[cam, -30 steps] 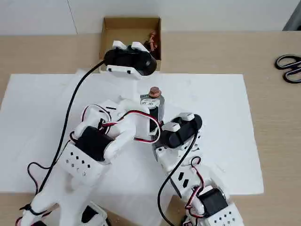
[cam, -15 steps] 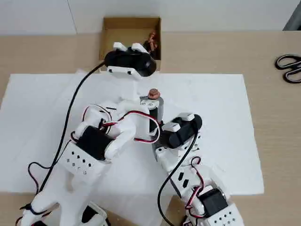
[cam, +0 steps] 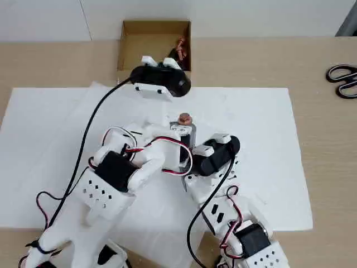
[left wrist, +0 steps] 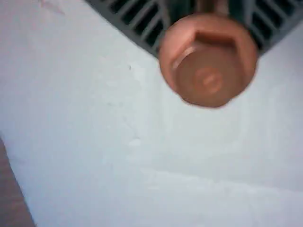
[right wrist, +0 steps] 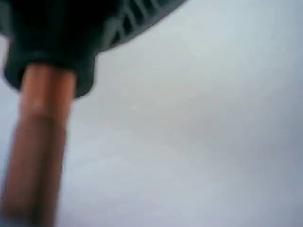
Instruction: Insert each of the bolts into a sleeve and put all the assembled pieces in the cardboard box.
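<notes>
From the high view we see the open brown cardboard box [cam: 145,42] on the table's far side, with copper-coloured pieces [cam: 179,47] lying against its right wall. In the left wrist view, the left gripper [left wrist: 208,6] pinches the copper hex-headed bolt [left wrist: 208,59] above white paper [left wrist: 94,156]. In the right wrist view, a smooth copper rod [right wrist: 40,142] juts from a dark grilled part; whether the right gripper [right wrist: 47,61] grips it we cannot tell.

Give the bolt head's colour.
Copper; the bolt head shows best in the left wrist view.
</notes>
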Robot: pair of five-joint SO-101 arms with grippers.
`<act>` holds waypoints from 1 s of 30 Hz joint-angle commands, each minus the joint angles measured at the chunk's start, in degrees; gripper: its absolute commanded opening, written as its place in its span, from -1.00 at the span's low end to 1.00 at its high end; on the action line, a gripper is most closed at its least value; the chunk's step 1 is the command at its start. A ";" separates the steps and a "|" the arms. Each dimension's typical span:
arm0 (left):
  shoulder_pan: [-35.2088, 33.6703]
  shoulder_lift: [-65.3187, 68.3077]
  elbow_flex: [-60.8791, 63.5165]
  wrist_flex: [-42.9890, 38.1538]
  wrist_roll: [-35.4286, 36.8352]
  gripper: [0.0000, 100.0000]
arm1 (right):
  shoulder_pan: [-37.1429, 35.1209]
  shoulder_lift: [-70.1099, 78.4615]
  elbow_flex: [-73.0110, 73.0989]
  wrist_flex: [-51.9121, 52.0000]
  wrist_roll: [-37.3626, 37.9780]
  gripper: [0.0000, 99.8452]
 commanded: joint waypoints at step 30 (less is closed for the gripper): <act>0.62 -0.70 7.08 0.00 0.09 -0.93 | -0.22 -0.92 -1.14 -0.31 -0.09 -0.99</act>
